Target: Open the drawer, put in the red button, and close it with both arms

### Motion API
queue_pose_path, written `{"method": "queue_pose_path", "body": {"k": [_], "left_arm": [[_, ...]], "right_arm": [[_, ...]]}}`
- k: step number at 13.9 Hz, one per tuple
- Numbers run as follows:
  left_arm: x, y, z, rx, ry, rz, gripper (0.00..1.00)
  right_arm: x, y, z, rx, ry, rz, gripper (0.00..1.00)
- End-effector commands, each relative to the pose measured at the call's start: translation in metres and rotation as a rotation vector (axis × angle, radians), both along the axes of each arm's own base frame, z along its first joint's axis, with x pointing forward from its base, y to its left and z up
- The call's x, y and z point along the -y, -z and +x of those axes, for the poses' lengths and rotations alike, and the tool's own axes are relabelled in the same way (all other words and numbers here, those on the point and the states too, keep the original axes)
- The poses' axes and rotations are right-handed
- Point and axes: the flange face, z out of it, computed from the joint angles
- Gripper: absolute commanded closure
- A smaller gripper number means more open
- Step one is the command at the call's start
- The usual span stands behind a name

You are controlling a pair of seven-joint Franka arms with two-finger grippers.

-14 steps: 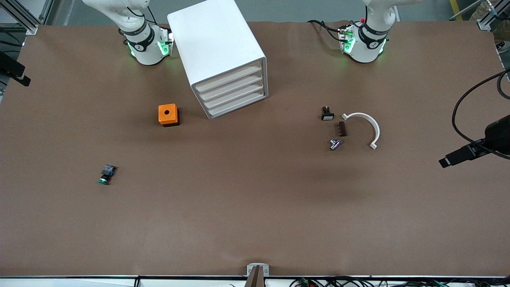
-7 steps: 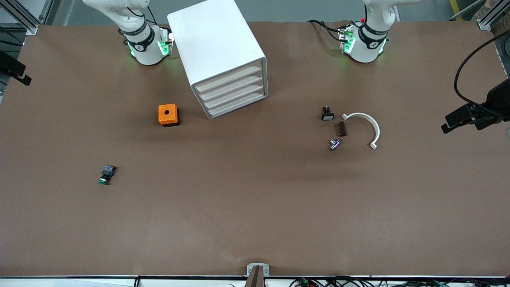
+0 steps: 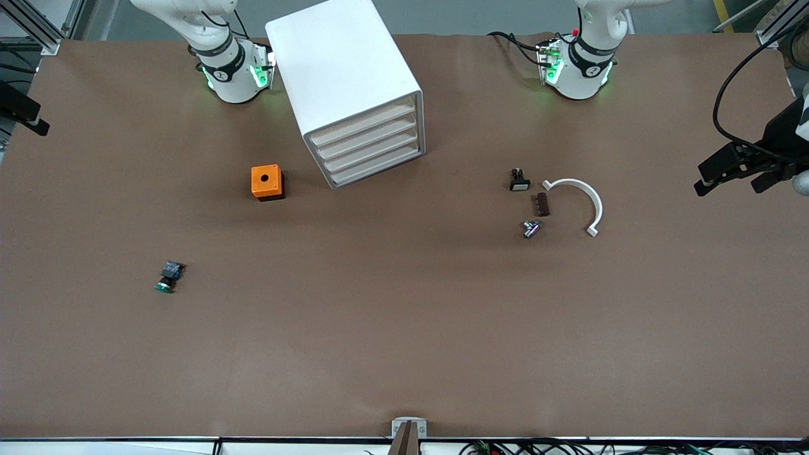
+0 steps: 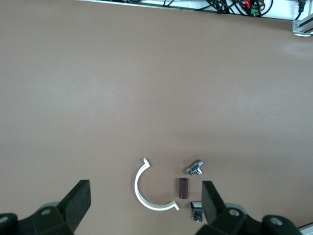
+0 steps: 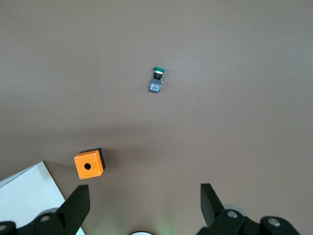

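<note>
Your brown bench (image 3: 404,328) holds the white cabinet (image 3: 341,76) by the arms' edge, its drawer (image 3: 370,142) shut, while the left gripper (image 4: 145,198) and right gripper (image 5: 144,200) hang wide open, each over its own end edge.

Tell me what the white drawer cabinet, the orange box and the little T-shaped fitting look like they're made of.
White drawer cabinet: probably plastic, with smooth, matte, rounded edges. Orange box: likely plastic too, evenly bright orange on a black base. T-shaped fitting: looks like metal, silvery with bright glints.

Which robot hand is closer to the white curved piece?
The left gripper: it hangs open toward the left arm's end of the table from the white curved piece. The right gripper hangs at the other table end.
</note>
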Motion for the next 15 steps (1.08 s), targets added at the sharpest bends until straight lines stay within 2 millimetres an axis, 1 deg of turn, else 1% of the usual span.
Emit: {"method": "queue_pose_path", "body": {"k": [1, 3, 4, 6, 9, 10, 12, 14, 15], "left_arm": [[0.013, -0.005, 0.000, 0.015, 0.022, 0.050, 0.00], [0.010, -0.007, 0.000, 0.020, 0.020, 0.052, 0.00], [0.009, -0.011, 0.000, 0.029, 0.017, 0.051, 0.00], [0.002, -0.012, 0.001, 0.030, 0.006, 0.053, 0.00], [0.003, -0.014, 0.001, 0.034, 0.007, 0.040, 0.00], [0.003, -0.022, 0.000, 0.049, 0.005, 0.037, 0.00], [0.003, -0.024, -0.002, 0.034, 0.006, 0.039, 0.00], [0.002, -0.032, -0.006, 0.019, 0.007, 0.037, 0.00], [0.002, -0.027, -0.003, 0.008, 0.010, 0.036, 0.00]], "right_arm": [[-0.005, -0.004, -0.006, 0.013, 0.016, 0.019, 0.00], [-0.007, -0.004, -0.006, 0.016, 0.037, 0.023, 0.00], [-0.009, -0.004, -0.005, 0.018, 0.055, 0.028, 0.00], [-0.018, -0.003, -0.004, 0.017, 0.043, 0.028, 0.00], [-0.017, -0.003, -0.004, 0.016, 0.043, 0.025, 0.00], [-0.016, -0.003, -0.004, 0.015, 0.043, 0.020, 0.00], [-0.017, -0.003, -0.004, 0.015, 0.042, 0.019, 0.00], [-0.018, -0.003, -0.004, 0.015, 0.039, 0.019, 0.00], [-0.017, -0.003, -0.004, 0.012, 0.041, 0.019, 0.00]]}}
